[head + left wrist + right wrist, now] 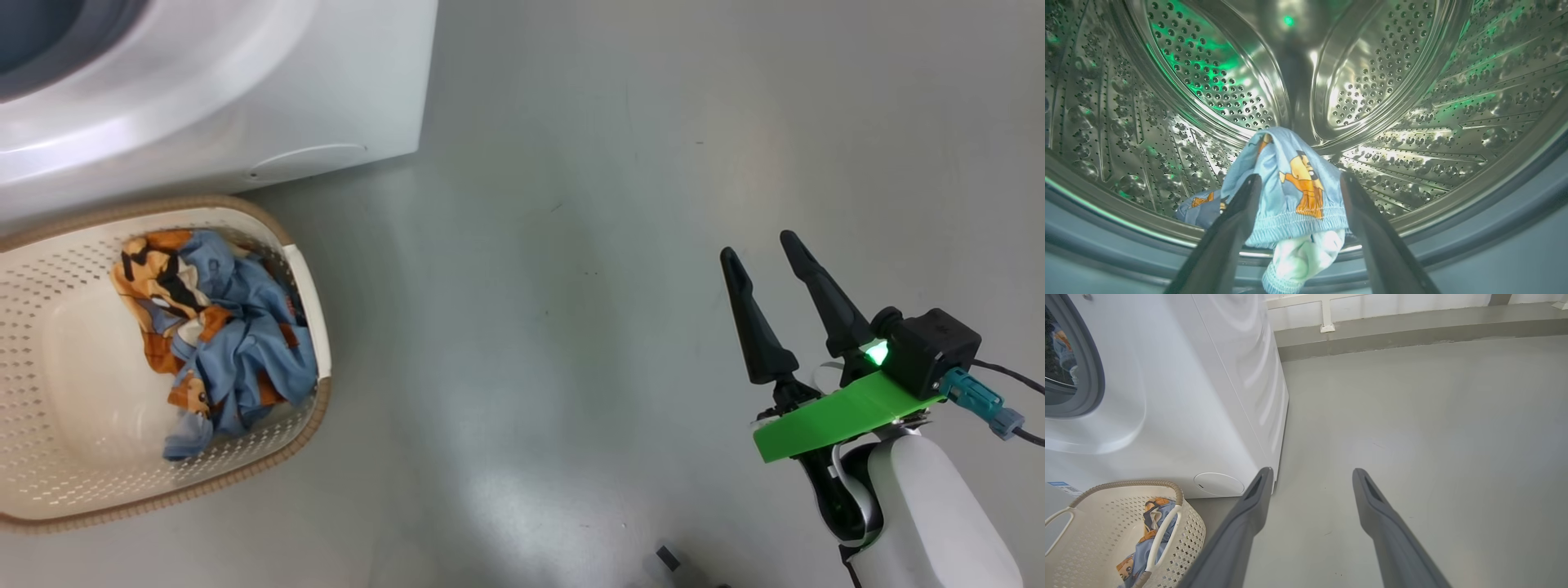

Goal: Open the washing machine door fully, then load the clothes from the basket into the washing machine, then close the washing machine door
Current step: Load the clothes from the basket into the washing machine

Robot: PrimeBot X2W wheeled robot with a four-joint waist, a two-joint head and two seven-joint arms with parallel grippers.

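— Your right claw (758, 247), head view: fingers spread above the floor (571, 245); clothes (237, 335) heaped in the basket (163, 201) beside the washing machine (245, 98).
— And the left claw (1300, 181)?
— Left wrist view: released, inside the steel drum (1412, 122), a blue printed garment (1294, 192) between its fingers, possibly brushing them.
— Right wrist view?
— Spread fingers over floor; basket at the washing machine's foot.
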